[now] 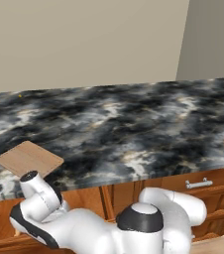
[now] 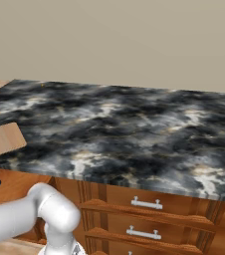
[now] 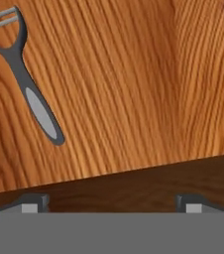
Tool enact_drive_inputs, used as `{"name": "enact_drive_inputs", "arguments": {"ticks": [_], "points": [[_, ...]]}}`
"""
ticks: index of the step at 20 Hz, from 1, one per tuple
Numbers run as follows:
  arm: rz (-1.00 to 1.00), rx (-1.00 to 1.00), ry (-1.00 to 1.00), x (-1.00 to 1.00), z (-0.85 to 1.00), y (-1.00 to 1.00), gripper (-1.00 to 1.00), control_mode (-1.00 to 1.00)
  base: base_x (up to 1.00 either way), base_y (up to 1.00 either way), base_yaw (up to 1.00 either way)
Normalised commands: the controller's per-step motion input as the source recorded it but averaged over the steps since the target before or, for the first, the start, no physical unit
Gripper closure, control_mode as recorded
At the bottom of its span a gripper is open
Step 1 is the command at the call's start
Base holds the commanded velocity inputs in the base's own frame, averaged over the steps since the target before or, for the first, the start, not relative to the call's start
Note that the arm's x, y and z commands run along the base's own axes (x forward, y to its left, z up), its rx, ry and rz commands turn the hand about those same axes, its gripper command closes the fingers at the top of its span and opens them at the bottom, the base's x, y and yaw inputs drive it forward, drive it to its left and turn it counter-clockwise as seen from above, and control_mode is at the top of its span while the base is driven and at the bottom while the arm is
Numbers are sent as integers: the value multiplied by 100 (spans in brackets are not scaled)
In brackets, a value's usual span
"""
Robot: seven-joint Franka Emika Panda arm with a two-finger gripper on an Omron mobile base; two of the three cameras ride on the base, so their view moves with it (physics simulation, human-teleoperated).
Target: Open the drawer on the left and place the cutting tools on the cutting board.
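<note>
Status, as I read it: the drawer (image 3: pixel 134 89) is open, since the hand view looks onto its wood floor. The peeler (image 3: pixel 27 84) lies there at upper left, untouched. The fingers (image 3: pixel 111 203) stand wide apart, holding nothing, hovering over the dark strip past the floor's edge, short of the peeler. The cutting board (image 1: pixel 29 158) sits bare at the counter (image 1: pixel 134 129) edge, so I judge no tool is placed. The knife I cannot locate. The base views give the board and counter; the hand view gives the drawer's inside.
</note>
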Motion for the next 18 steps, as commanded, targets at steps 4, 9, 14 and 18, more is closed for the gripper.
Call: {"name": "enact_drive_inputs", "arguments": {"ticks": [4,9,14,18], "points": [[0,0,0,4,-17,5,-100,-100,0,0,0],[0,0,4,17,-17,2,-100,-100,0,0,0],[1,0,8,1,-21,9,-100,-100,0,0,0],[2,0,6,-6,-15,12,-100,-100,0,0,0]]}}
